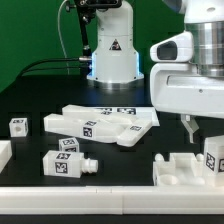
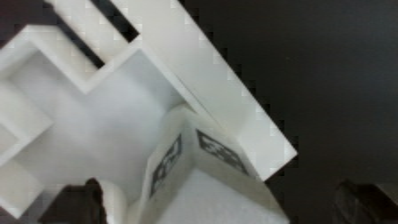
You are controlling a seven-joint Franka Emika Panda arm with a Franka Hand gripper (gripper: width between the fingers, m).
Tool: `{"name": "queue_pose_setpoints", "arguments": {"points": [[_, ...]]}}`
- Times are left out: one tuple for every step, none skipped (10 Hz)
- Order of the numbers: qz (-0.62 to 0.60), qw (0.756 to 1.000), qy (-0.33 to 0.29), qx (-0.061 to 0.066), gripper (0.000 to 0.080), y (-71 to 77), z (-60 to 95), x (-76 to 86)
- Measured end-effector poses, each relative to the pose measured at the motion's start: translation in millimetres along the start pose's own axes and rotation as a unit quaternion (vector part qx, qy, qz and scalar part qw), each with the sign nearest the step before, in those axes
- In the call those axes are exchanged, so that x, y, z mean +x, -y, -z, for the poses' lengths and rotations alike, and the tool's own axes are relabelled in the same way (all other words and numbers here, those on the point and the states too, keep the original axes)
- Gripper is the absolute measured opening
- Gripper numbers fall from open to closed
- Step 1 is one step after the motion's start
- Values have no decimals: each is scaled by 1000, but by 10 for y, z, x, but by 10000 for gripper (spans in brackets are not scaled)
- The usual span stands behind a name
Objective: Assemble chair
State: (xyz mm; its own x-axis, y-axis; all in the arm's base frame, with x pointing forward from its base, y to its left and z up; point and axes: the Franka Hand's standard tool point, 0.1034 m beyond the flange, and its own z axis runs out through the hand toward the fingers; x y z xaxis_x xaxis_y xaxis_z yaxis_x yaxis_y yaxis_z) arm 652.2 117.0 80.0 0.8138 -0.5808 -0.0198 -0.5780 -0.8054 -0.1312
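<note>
The chair is in loose white tagged parts on the dark table. My gripper [image 1: 206, 132] hangs at the exterior view's right, just above a tagged block [image 1: 212, 158] that stands on a white notched frame piece [image 1: 178, 170]. In the wrist view the same block [image 2: 199, 165] and frame piece [image 2: 107, 95] fill the picture. My gripper [image 2: 217, 205] is open, with its dark fingertips [image 2: 71, 205] on either side of the block and a gap on one side. Flat slabs [image 1: 100, 122] lie in the middle of the table.
A small tagged cube [image 1: 18, 126] sits at the exterior view's left. A tagged block with a short peg [image 1: 65, 163] lies near the front. A white piece [image 1: 3, 152] shows at the left edge. The robot base [image 1: 112, 55] stands behind. A white rail [image 1: 100, 200] runs along the front.
</note>
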Motion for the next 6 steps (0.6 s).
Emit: {"name": "queue_pose_setpoints", "arguments": {"points": [[69, 998, -3, -6, 648, -7, 2, 4], [157, 987, -10, -19, 649, -8, 15, 22], [255, 966, -20, -28, 649, 12, 48, 68], [285, 958, -25, -29, 649, 35, 46, 67], [277, 960, -25, -29, 640, 27, 43, 70], [270, 962, -26, -29, 640, 27, 43, 71]]}}
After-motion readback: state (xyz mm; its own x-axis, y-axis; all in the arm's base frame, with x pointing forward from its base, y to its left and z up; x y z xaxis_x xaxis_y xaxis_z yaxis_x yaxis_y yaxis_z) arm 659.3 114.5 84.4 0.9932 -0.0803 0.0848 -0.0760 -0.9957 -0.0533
